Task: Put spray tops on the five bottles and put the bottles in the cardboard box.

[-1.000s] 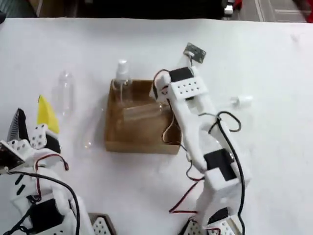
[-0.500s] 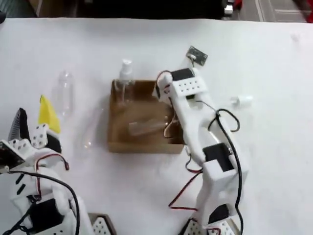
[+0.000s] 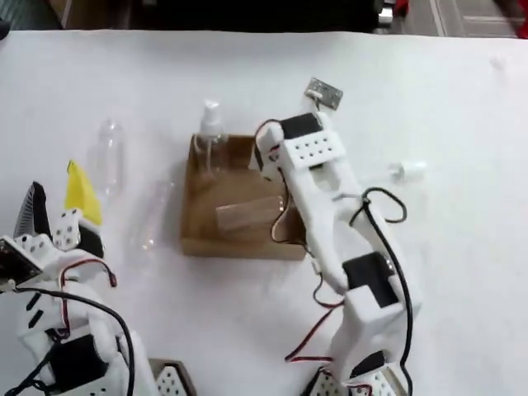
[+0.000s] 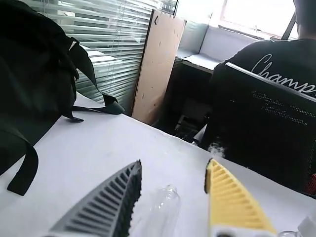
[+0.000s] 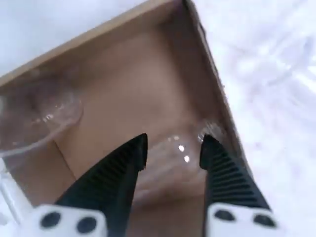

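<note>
Partly done: the cardboard box (image 3: pixel 239 247) holds a capped bottle (image 3: pixel 210 140) standing in a corner and a lying bottle (image 3: pixel 247 214) under the spread right tool (image 5: pixel 174 140), while two bare bottles (image 3: pixel 107 153) near the spread, empty left tool (image 4: pixel 173 165) and a spray top (image 3: pixel 408 170) wait on the tabletop (image 3: pixel 462 99).

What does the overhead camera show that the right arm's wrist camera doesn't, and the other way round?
From above: one topless bottle and a second bottle on the table left of the cardboard box, plus a loose spray top to the box's right. From the right wrist: its open tool close up, with a clear bottle lying on the box floor, seen between the fingers. Shared: the cardboard box and that lying bottle.
</note>
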`<action>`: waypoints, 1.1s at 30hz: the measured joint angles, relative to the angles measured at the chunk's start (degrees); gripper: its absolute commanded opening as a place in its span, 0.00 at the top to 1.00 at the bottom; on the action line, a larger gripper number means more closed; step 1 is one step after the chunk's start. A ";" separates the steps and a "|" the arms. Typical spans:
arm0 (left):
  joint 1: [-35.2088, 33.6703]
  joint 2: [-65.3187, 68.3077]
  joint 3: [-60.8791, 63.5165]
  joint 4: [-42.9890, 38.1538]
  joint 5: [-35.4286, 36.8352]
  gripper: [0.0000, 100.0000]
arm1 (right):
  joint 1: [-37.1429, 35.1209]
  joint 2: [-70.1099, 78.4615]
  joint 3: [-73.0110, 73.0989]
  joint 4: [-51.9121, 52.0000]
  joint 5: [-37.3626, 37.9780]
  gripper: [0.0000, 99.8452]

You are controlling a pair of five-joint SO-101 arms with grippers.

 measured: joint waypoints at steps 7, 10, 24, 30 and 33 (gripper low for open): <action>0.00 0.00 0.00 0.00 0.00 0.80 | -0.18 -1.93 0.00 2.99 0.00 0.84; 0.00 0.00 0.00 0.00 0.00 0.80 | 0.00 -1.41 0.00 1.23 0.00 0.84; 0.09 0.00 0.00 0.00 0.00 0.80 | -3.60 0.70 0.00 -4.04 0.00 0.76; 0.18 0.00 0.00 0.00 0.09 0.80 | -3.78 0.70 3.87 -4.13 0.00 0.76; 0.18 0.00 0.00 0.00 0.09 0.80 | -3.69 0.70 4.75 -4.13 0.00 0.76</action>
